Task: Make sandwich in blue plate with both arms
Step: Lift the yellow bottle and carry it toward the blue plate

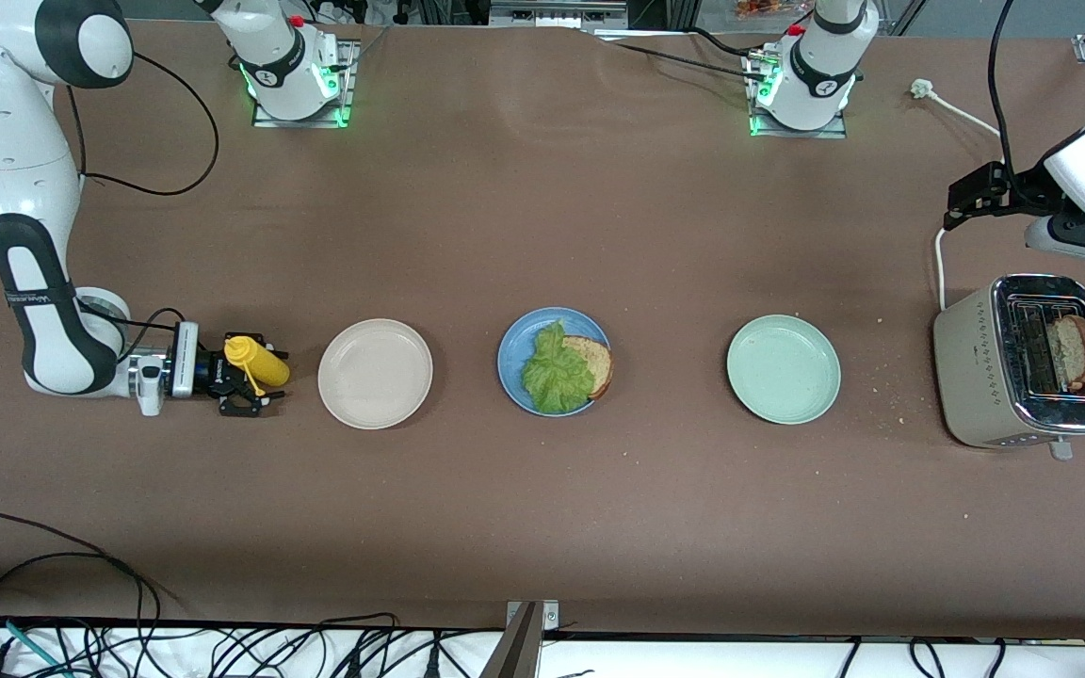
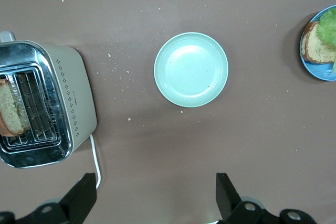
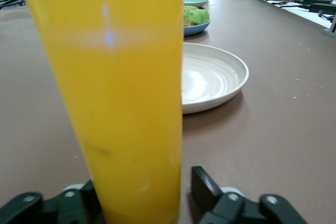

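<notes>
Three plates in a row on counter (image 1: 542, 527), approx same depth. Blue plate (image 1: 554, 362) mid-row holds one bread slice (image 1: 593, 363) w/ lettuce leaf (image 1: 557, 371) draped over most of it; no top slice on it. Beige plate (image 1: 375, 373) toward right arm's end, pale green plate (image 1: 784, 368) toward left arm's end, both bare. Right gripper (image 1: 246, 388) low at counter just beside beige plate, fingers spread either side of upright yellow squeeze bottle (image 1: 256, 361); contact w/ bottle not resolvable. Toaster (image 1: 1023, 373) at left arm's end, second bread slice (image 1: 1073, 351) standing in a slot. Left gripper (image 2: 155, 195) up over counter near toaster, fingers released, nothing between them.
</notes>
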Robot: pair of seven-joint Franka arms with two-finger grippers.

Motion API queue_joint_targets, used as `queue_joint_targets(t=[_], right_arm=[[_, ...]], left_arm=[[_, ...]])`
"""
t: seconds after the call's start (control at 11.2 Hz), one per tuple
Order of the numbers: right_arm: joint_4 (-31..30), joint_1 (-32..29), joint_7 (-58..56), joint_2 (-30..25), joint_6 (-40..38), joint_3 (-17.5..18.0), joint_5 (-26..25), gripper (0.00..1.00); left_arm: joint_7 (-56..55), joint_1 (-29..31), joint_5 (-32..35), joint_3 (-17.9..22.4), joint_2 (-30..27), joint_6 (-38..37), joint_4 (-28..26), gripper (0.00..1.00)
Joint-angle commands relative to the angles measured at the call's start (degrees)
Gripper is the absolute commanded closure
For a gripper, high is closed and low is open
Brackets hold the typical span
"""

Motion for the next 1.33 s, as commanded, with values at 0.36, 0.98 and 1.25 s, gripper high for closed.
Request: queue_joint_targets(t=[0.36, 0.98, 1.25], right_arm=[[0.6, 3.4, 4.5, -3.0, 5.1, 1.4, -1.6, 1.0], [0.5, 11.7, 36.1, -12.4, 9.9, 1.5, -21.2, 1.0], [0.6, 17.3, 53.4, -16.7, 9.9, 1.5, -29.9, 1.0]], left_arm=[[0.0, 0.2, 1.0, -0.4, 0.2, -1.2, 0.8, 0.0], [0.0, 0.2, 1.0, -0.4, 0.2, -1.3, 0.8, 0.0], [0.0, 0.2, 1.0, -0.4, 0.2, -1.3, 0.8, 0.0]])
